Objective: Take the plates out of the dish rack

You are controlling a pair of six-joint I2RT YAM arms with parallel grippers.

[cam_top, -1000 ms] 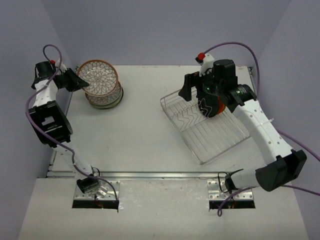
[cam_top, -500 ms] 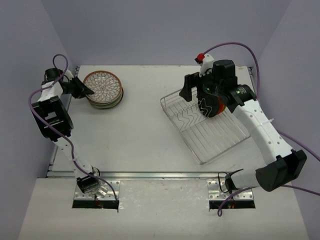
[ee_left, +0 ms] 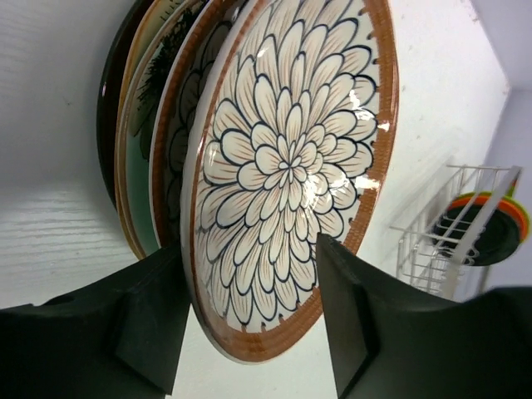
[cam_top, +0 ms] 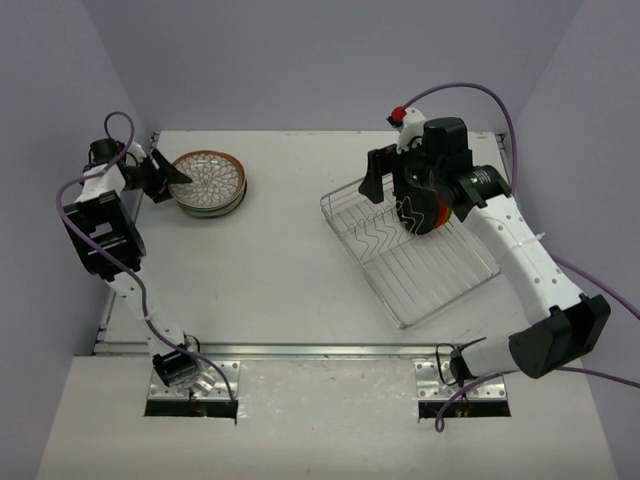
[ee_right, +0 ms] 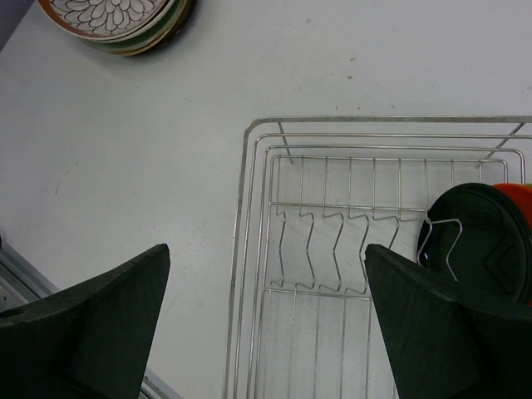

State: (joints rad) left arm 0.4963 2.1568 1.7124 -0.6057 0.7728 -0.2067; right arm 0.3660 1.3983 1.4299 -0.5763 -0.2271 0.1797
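Two arms, one rack [cam_top: 440,282] and two groups of plates share the tabletop [cam_top: 290,270]. A flat stack [cam_top: 208,183] lies near the far left corner. At least four rims show in it, and the exact count is unclear. Its top plate [ee_left: 283,158] is cream with a petal pattern and a red-brown rim. Three more plates [ee_left: 492,233] stand on edge at one end of the rack, black in front with orange and lime rims behind. The left fingers [ee_left: 150,324] straddle the top plate's near rim, one on each side. I cannot tell whether they press it. The right fingers [ee_right: 108,324] are spread wide and empty above the rack's vacant zigzag dividers, with the black plate just beside the right-hand one. The stack sits close to the tabletop's left edge. Bare tabletop lies between stack and rack, which are well apart, and the rack sits askew toward the right.
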